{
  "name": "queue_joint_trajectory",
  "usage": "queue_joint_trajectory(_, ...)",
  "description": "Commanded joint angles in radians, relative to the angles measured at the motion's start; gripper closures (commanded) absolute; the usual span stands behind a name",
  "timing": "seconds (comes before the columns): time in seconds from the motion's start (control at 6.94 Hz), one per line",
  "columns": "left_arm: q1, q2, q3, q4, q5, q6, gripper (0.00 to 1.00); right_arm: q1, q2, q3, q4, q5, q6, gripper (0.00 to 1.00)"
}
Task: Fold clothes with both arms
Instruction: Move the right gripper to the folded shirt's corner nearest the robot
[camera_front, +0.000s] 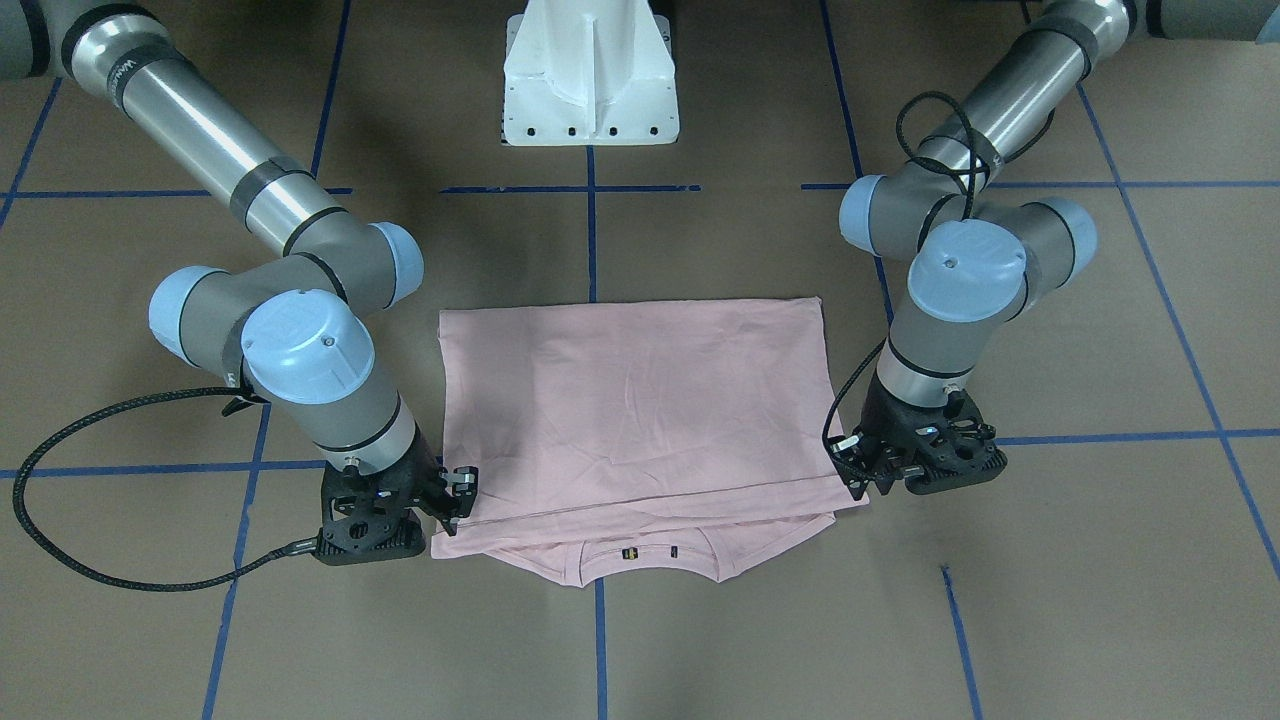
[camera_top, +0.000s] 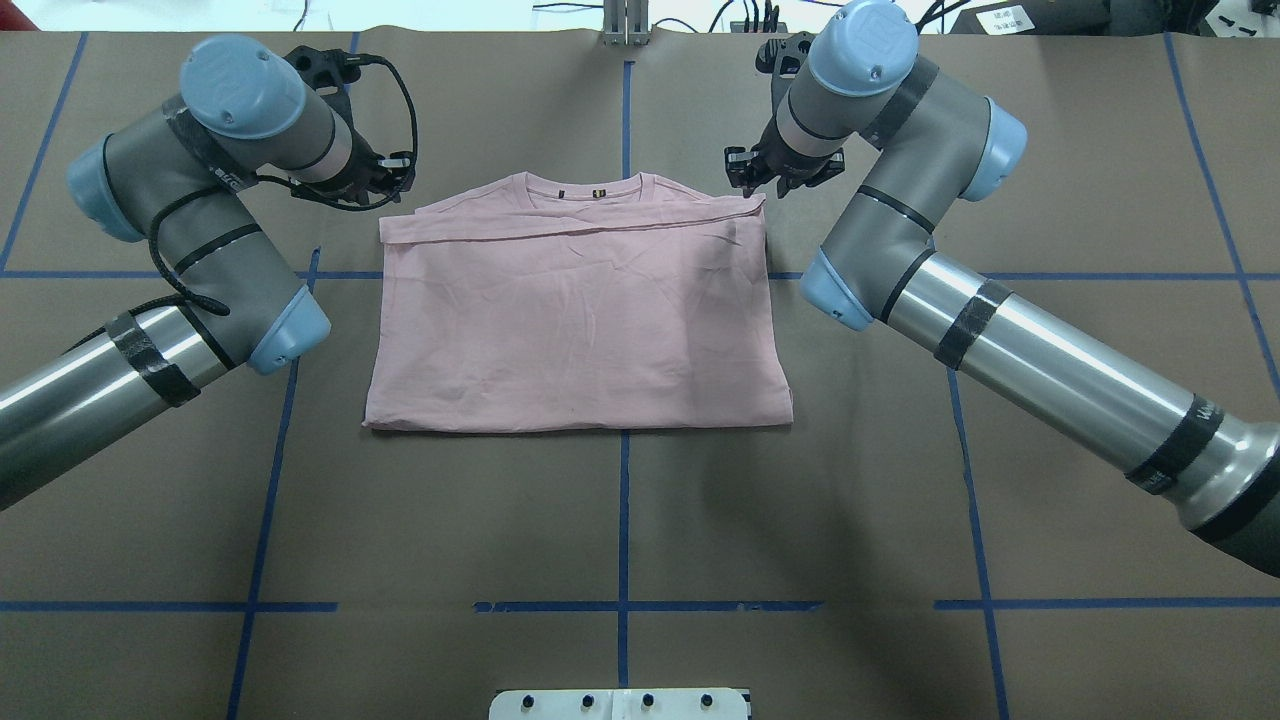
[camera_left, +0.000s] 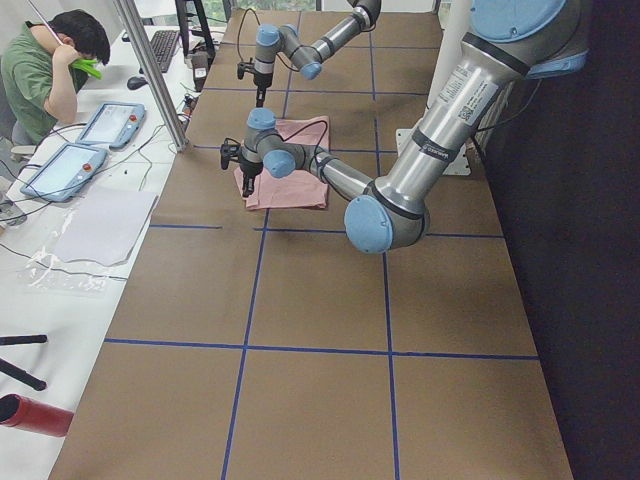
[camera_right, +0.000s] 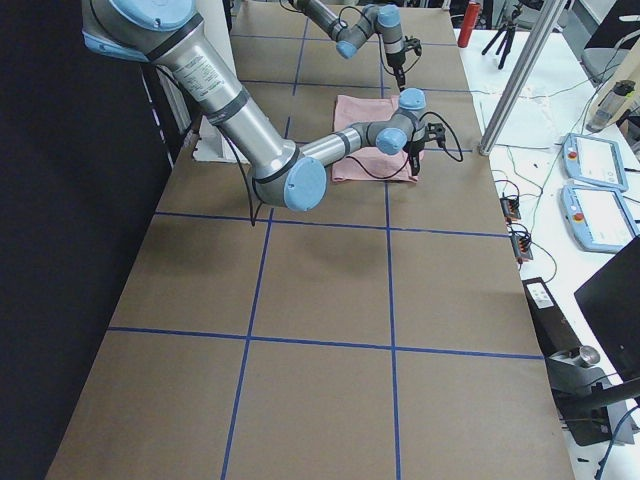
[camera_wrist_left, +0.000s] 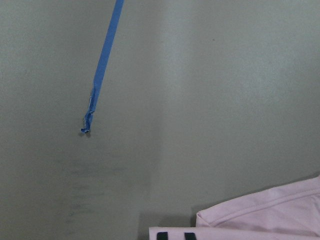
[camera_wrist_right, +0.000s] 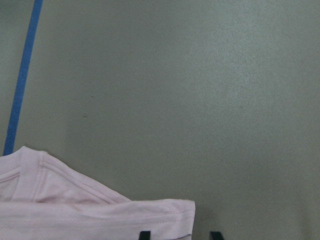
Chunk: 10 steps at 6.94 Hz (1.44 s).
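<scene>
There the T-shirt (camera_top: 575, 320) lay folded. The right gripper (camera_front: 458, 500) stood parted at a far corner; the left gripper (camera_front: 862, 482) looked narrow, its hold unclear.

The pale pink T-shirt (camera_top: 575, 320) lies flat and folded in half, plain back up. Its collar points toward the tabletop's far edge, midway between the side edges. The left arm (camera_top: 190, 230) and right arm (camera_top: 920, 140), grey with light-blue caps, bend down at its two collar-side corners.
</scene>
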<state>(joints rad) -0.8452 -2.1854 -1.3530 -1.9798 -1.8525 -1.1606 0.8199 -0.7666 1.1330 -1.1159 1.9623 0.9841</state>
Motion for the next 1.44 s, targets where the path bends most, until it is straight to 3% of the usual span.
queue_joint_trajectory(0.0, 0.0, 0.003, -0.026, 0.004, -0.002, -0.001, 0.0, -0.005, -0.089, 0.13, -0.01, 0.08, 0.08, 0.0)
queue_joint_trajectory(0.29, 0.0, 0.016, -0.104, 0.013, -0.001, -0.005, 0.0, -0.083, -0.253, 0.403, -0.129, 0.077, 0.22, 0.0)
queue_joint_trajectory(0.43, 0.002, 0.05, -0.153, 0.015, -0.001, -0.031, 0.0, -0.117, -0.302, 0.492, -0.192, 0.07, 0.314, 0.0)
queue_joint_trajectory(0.86, 0.017, 0.064, -0.198, 0.015, 0.001, -0.097, 0.0, -0.255, -0.318, 0.513, -0.222, -0.049, 0.401, 0.0)
queue_joint_trajectory(1.3, 0.032, 0.061, -0.209, 0.015, 0.001, -0.122, 0.0, -0.278, -0.342, 0.504, -0.222, -0.049, 0.401, 0.02)
